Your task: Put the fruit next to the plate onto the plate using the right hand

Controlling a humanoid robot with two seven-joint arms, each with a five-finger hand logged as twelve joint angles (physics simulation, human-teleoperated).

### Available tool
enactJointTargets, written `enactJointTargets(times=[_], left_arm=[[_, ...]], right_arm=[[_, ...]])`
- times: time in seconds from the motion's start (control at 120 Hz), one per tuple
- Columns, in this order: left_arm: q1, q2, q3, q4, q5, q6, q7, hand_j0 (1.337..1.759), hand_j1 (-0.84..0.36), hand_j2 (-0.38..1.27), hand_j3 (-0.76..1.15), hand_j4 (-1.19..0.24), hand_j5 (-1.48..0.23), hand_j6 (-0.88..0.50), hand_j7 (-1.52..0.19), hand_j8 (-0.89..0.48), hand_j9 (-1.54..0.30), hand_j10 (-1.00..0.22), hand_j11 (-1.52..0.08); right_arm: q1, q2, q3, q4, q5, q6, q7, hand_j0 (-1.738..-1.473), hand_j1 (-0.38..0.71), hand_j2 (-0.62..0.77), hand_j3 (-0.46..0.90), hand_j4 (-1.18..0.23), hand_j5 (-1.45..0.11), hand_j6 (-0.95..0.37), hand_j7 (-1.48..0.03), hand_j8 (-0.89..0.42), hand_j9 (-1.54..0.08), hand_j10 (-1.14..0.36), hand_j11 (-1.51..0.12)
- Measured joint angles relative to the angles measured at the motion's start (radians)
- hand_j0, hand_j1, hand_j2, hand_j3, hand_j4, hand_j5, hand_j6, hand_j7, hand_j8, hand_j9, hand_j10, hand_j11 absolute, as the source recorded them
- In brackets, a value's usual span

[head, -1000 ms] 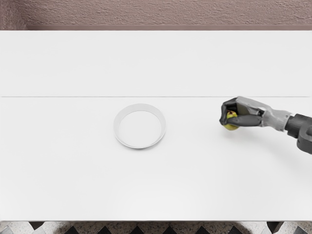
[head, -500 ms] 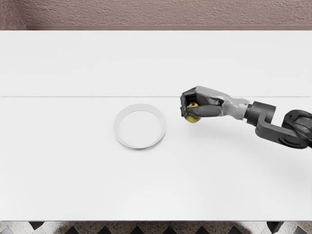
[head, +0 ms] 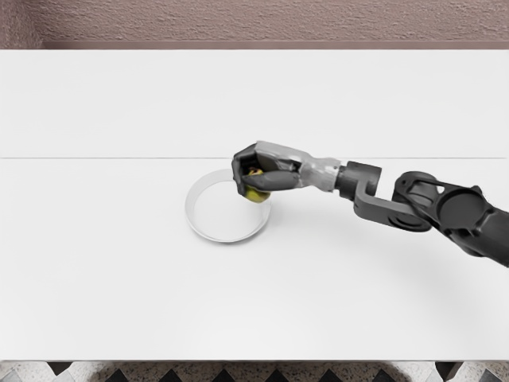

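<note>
Since the earlier frames, the right hand [head: 266, 171] has travelled left across the table [head: 119, 278], from well right of the plate [head: 219, 216] to its upper right rim, carrying the fruit [head: 255, 193] with it. Fingers are curled and clamped on the fruit, which shows yellow-green beneath them, over the rim's inner edge. Whether it touches the plate cannot be told.

Step in hand: transport, near its end; placement is not yet done.

Next move, as judged:
1. Shift slightly further left, toward the plate's middle.
2. Lower the fruit to the plate floor.
3. Release only then; a round fruit dropped at the rim may roll off.
</note>
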Motion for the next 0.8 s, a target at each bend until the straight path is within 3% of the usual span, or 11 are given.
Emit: enactJointTargets(times=[0.225,0.467,0.8], left_arm=[[0.0,0.0,0.0,0.0,0.0,0.0,0.0,1.658,0.32,0.0,0.0,-0.02,-0.03,-0.02,-0.03,-0.02,-0.03,-0.02,-0.03],[0.0,0.0,0.0,0.0,0.0,0.0,0.0,1.658,0.32,0.0,0.0,-0.02,-0.03,-0.02,-0.03,-0.02,-0.03,-0.02,-0.03],[0.0,0.0,0.0,0.0,0.0,0.0,0.0,1.658,0.32,0.0,0.0,-0.02,-0.03,-0.02,-0.03,-0.02,-0.03,-0.02,-0.03]], right_arm=[[0.023,0.117,-0.028,-0.106,0.005,-0.001,-0.001,-1.642,0.67,-0.18,0.0,-0.85,-1.13,-0.86,-1.12,-0.85,-1.14,-0.77,-1.14],[0.032,0.169,-0.049,-0.161,0.007,0.0,-0.001,-1.649,0.66,-0.17,0.0,-0.84,-1.11,-0.85,-1.1,-0.84,-1.11,-0.8,-1.11],[0.034,0.175,-0.037,-0.172,0.026,-0.001,-0.001,-1.655,0.33,-0.11,0.0,-0.56,-0.74,-0.56,-0.73,-0.56,-0.73,-0.56,-0.73]])
